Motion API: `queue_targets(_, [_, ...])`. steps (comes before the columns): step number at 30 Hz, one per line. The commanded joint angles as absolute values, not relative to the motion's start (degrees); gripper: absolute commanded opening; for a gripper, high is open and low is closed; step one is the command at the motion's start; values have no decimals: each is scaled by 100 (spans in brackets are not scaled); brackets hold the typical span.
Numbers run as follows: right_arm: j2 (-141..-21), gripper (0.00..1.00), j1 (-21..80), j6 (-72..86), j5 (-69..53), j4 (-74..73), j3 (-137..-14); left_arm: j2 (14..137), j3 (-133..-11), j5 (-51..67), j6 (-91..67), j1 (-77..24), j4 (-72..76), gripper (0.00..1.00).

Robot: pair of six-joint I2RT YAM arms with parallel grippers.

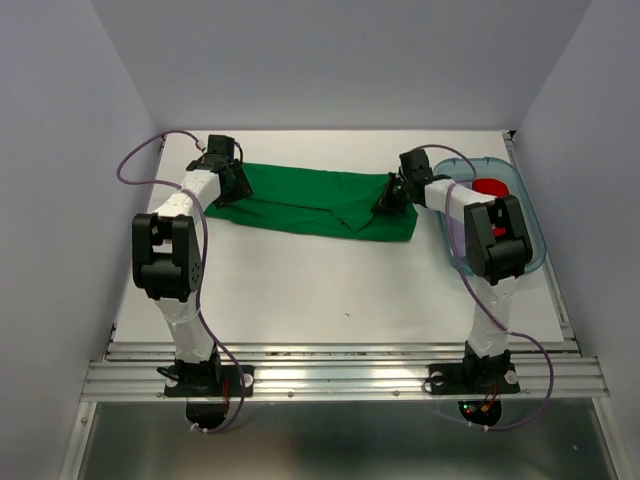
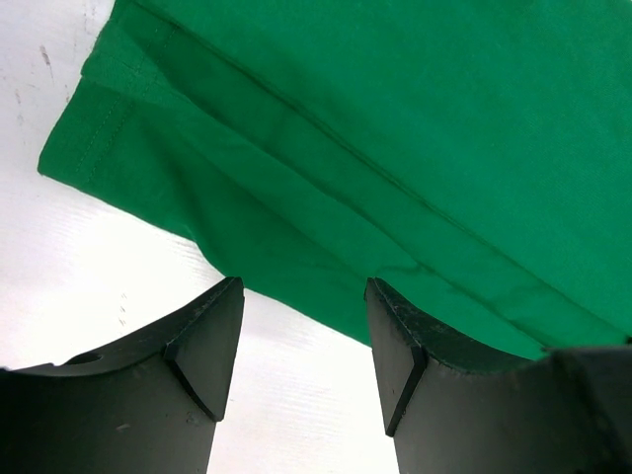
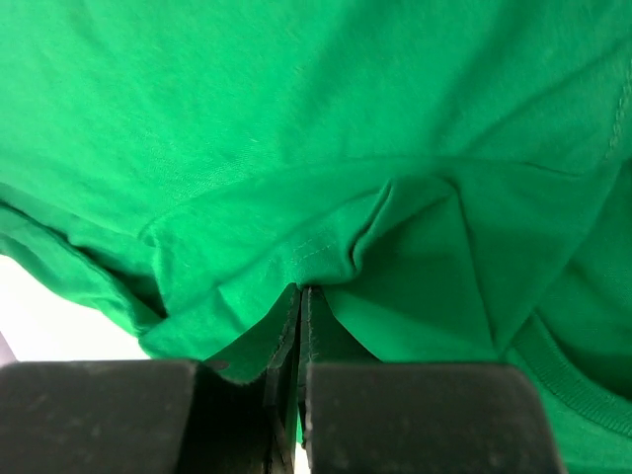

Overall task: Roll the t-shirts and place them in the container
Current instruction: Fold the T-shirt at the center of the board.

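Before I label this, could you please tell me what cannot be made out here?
Top view: red item in the bin, mostly behind the right arm.
Left wrist view: green t-shirt, cut off by the frame edges.
Right wrist view: cloth inside the shut right gripper, hidden by its fingers.

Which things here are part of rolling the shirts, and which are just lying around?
Job: green t-shirt; right end effector, shut on its fabric; left end effector, open at its edge.
Lying about: blue bin; red item inside it, unidentifiable.
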State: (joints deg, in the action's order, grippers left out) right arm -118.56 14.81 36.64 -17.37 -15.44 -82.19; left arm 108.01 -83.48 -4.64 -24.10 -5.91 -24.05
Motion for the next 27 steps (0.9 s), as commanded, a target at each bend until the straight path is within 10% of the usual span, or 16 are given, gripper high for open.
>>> queue_targets(1, [-11760,1,1494,3779,-1653,-1151,-8604,10362,-8393,-571,-2320,-615,-2461,63])
queue_targets(27, [-12392,1,1494,4271,-1784,-879,-9501,10485,-8402,-510,-2241,-615,-2540,63])
